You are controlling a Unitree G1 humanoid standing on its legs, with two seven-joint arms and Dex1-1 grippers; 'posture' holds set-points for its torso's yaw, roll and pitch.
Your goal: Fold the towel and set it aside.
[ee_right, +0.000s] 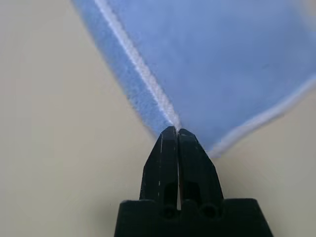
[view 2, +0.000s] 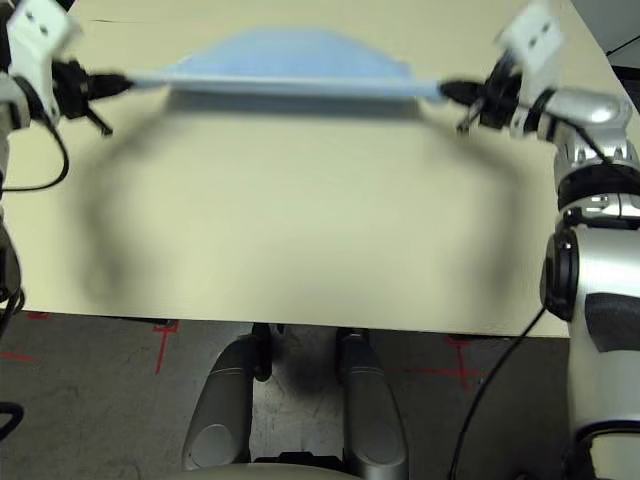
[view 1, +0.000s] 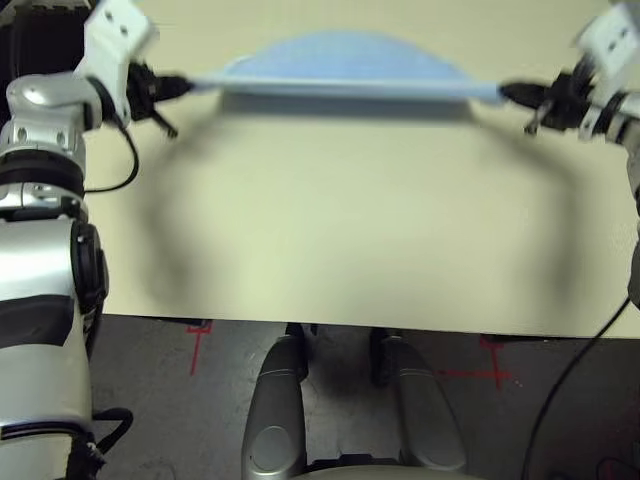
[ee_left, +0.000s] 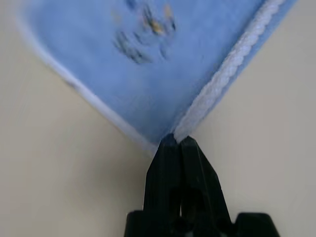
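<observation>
A small light-blue terry towel [view 1: 345, 66] with white stitched edging hangs stretched above the far side of the pale cream desk [view 1: 340, 230], towards twelve o'clock. A little dark cartoon print [ee_left: 143, 32] sits near its left corner. The left tool [view 1: 185, 84], at ten o'clock, is pinched tight on one corner; the right tool [view 1: 508, 93], at two o'clock, is clamped on the other. The towel's shadow falls on the desk just beneath it.

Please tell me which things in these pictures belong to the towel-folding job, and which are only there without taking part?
Part of the job:
- towel, stretched between both grippers
- left gripper, shut on one corner
- right gripper, shut on another corner

Only there:
- table
- red tape marks on the floor
</observation>
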